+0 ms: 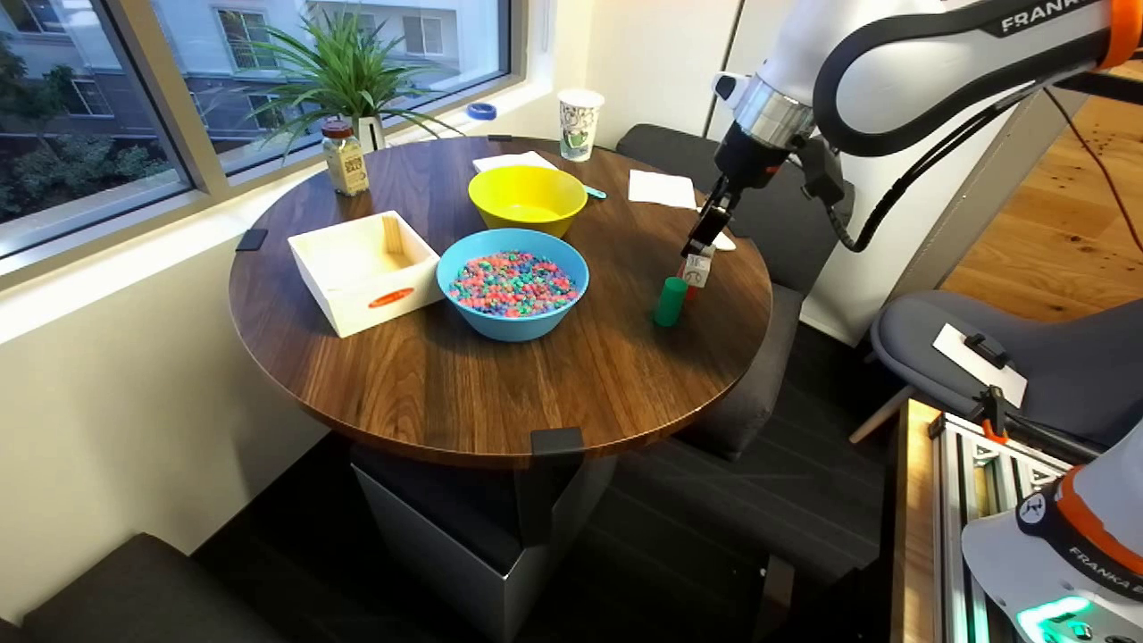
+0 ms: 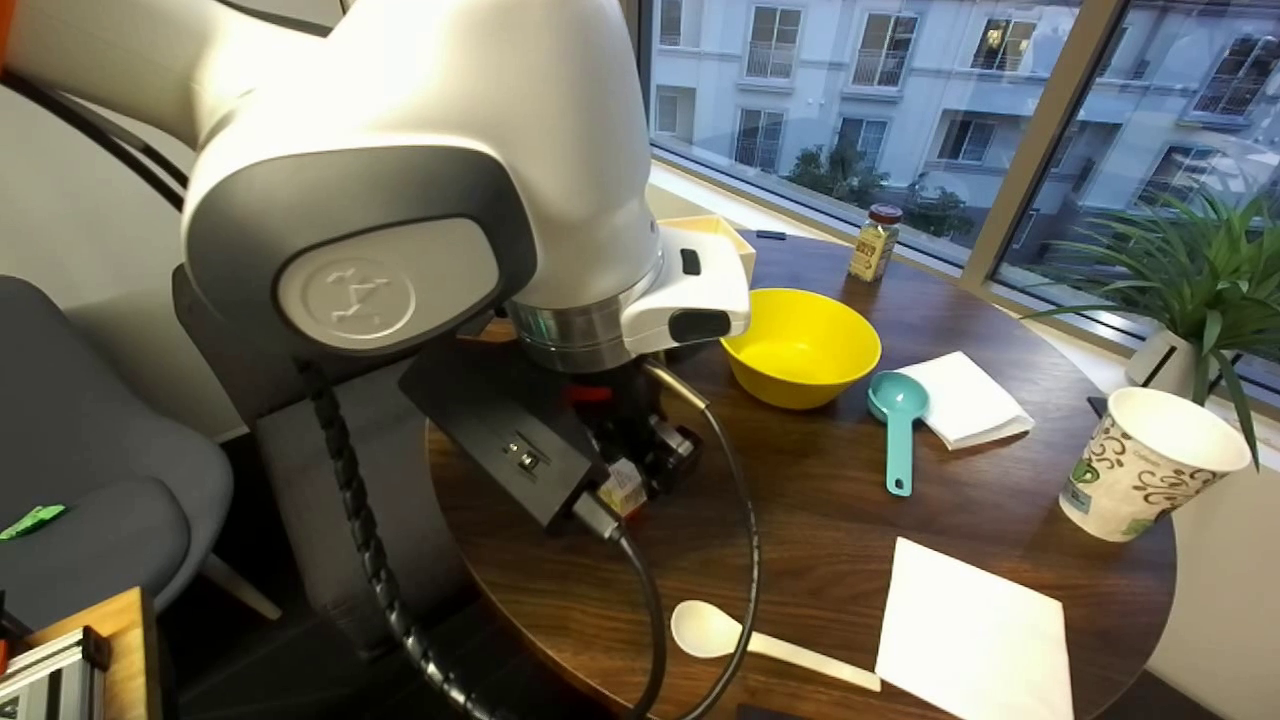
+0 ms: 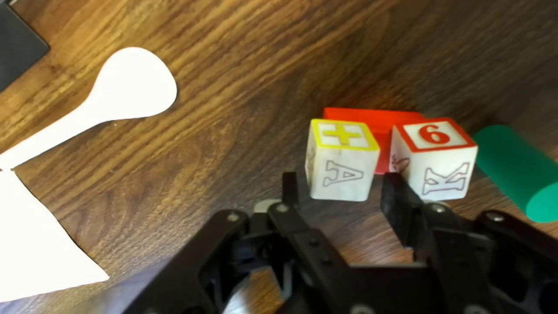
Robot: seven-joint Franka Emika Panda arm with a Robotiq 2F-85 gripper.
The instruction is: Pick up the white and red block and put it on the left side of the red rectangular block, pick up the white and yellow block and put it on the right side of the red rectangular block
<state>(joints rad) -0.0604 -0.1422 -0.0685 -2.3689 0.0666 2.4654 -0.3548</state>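
Observation:
In the wrist view the white and yellow block (image 3: 342, 172) lies between the fingers of my gripper (image 3: 339, 187), with a gap on each side. The gripper is open. The white and red block (image 3: 444, 174) sits to its right, outside the right finger. The red rectangular block (image 3: 368, 117) shows behind and between the two cubes, which appear to rest on it; they hide much of it. In an exterior view the white and red block (image 1: 696, 271) is just below the gripper (image 1: 696, 246). In an exterior view the white and yellow block (image 2: 624, 488) shows beside the gripper fingers.
A green cylinder (image 3: 518, 174) stands close beside the white and red block. A white spoon (image 3: 130, 83) and a napkin (image 3: 39, 244) lie to the left. A blue bowl of beads (image 1: 509, 326), a yellow bowl (image 1: 527, 192) and a wooden box (image 1: 357, 286) stand further across the table.

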